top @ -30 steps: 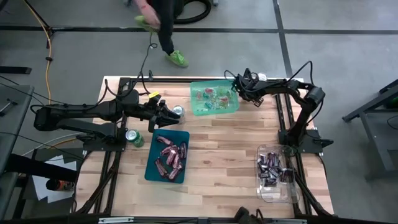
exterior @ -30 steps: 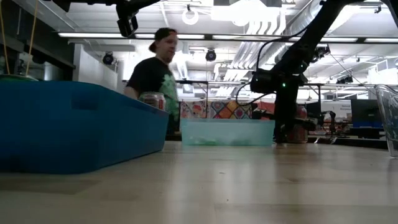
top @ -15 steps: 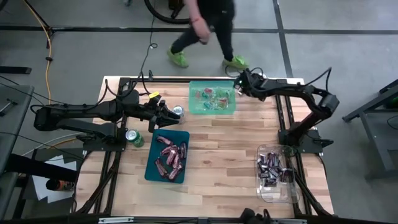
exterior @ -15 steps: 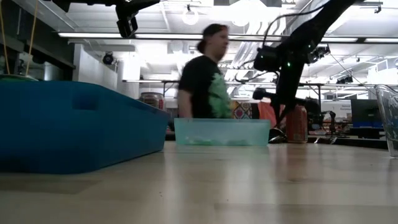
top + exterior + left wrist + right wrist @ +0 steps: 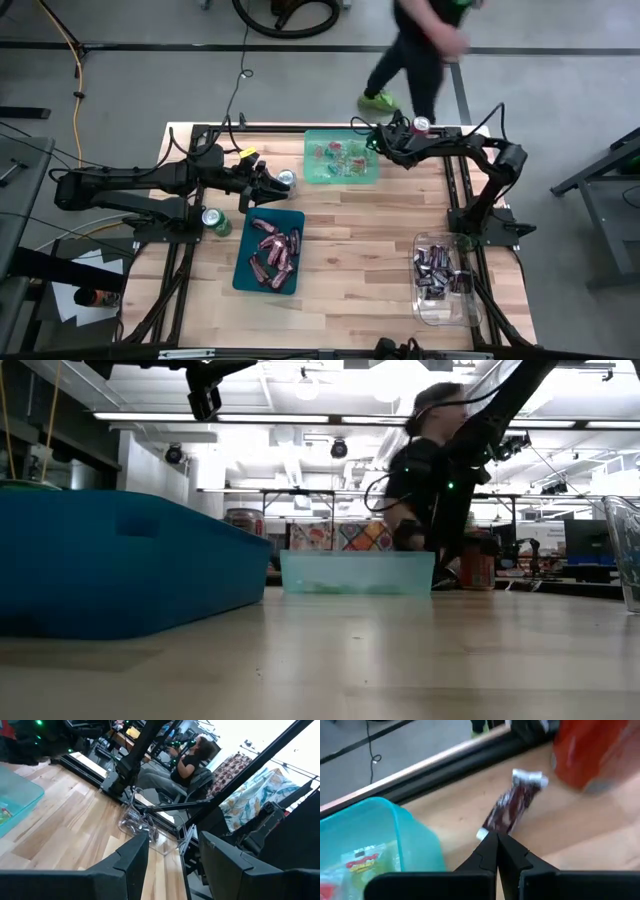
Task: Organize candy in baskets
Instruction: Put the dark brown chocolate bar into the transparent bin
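Note:
The light green basket point(image 5: 342, 158) holds green and red pieces, the dark teal basket point(image 5: 270, 250) holds pinkish-red bars, and the clear basket point(image 5: 442, 280) holds dark bars. A dark maroon bar point(image 5: 512, 807) lies flat on the table between the green basket point(image 5: 375, 840) and a red can point(image 5: 585, 750). My right gripper point(image 5: 378, 143) is shut, with its tips point(image 5: 496, 840) at that bar's near end. My left gripper point(image 5: 268, 188) is open and empty above the teal basket's far edge; its open fingers also show in the left wrist view point(image 5: 172, 840). My right gripper's shut fingertips point(image 5: 490, 845) stand at the near, white-tipped end point(image 5: 482, 834) of the maroon bar, slanting down from the green basket's side and along the bar. I cannot tell whether they touch it. The bar lies flat on the table.
A silver can point(image 5: 287, 179) stands just beyond my left gripper, a green can point(image 5: 213, 220) left of the teal basket, and the red can point(image 5: 421, 125) at the far edge. A person point(image 5: 420, 40) walks past behind the table. Bare wood lies between the baskets.
My right gripper has risen a little and is still by the green basket's far right corner. The green basket has turned a little and now lies square to the table. The person has walked from left to right behind the table.

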Available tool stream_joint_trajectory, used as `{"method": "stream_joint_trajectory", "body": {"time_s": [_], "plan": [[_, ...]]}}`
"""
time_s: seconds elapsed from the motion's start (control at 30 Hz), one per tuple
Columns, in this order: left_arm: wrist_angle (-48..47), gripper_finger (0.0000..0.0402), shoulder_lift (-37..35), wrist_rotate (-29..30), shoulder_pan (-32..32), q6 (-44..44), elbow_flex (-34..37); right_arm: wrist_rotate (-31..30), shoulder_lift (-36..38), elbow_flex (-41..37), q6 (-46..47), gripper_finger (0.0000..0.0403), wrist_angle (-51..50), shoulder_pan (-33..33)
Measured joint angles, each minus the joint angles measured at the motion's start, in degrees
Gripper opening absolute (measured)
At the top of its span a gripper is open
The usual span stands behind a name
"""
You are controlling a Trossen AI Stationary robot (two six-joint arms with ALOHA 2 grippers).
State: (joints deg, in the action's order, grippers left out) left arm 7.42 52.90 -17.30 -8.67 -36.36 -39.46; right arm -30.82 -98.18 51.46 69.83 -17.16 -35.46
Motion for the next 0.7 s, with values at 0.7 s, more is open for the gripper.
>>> {"method": "stream_joint_trajectory", "body": {"time_s": [0.7], "plan": [[-0.3,0.0163,0.0,0.14,0.0,1.05,0.0,1.5,-5.66,0.1,-23.63,0.0,4.32,-2.15]]}}
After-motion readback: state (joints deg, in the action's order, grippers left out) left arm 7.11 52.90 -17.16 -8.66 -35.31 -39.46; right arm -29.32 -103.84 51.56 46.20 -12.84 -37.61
